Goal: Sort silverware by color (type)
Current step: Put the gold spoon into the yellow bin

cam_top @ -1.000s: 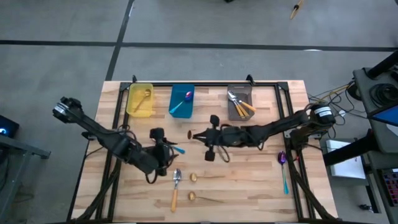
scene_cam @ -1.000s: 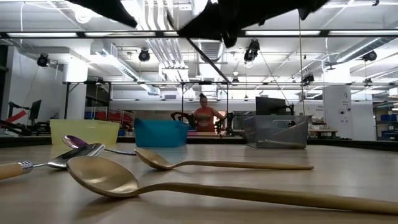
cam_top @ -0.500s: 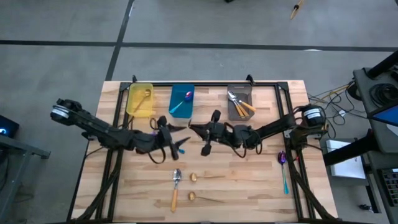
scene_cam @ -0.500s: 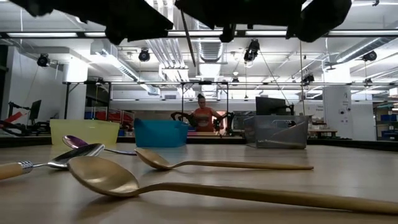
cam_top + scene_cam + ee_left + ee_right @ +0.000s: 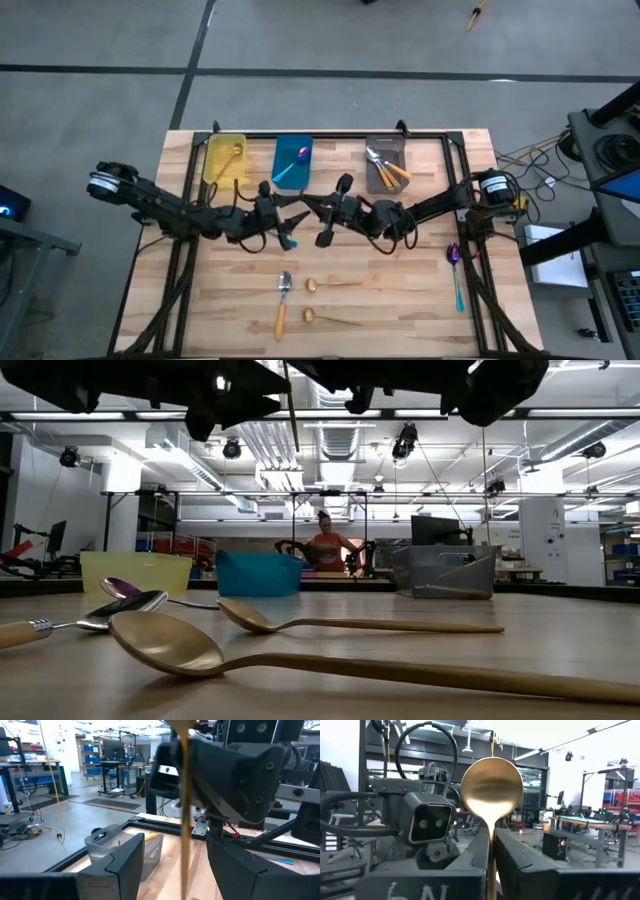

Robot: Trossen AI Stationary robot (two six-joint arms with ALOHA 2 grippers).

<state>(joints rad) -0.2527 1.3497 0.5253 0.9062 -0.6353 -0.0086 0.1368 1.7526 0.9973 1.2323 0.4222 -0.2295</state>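
Tabletop [image 5: 420, 290]: wooden, carrying three bins along the far edge, yellow [image 5: 224, 160], blue [image 5: 292, 162] and grey [image 5: 385, 164], each with spoons inside; loose spoons [image 5: 284, 287] are left near the front edge and one purple spoon [image 5: 453, 256] to the right.
Right gripper [image 5: 305, 203]: jaws closed on a gold spoon [image 5: 491, 785], held mid-table below the blue bin.
Left gripper [image 5: 297, 215]: jaws wide apart, facing the right gripper, the spoon's handle seen between them.
Step in hand: judged a handover of the gold spoon.
Next move: the left jaws are to be closed on the handle before release, then the yellow bin reached.
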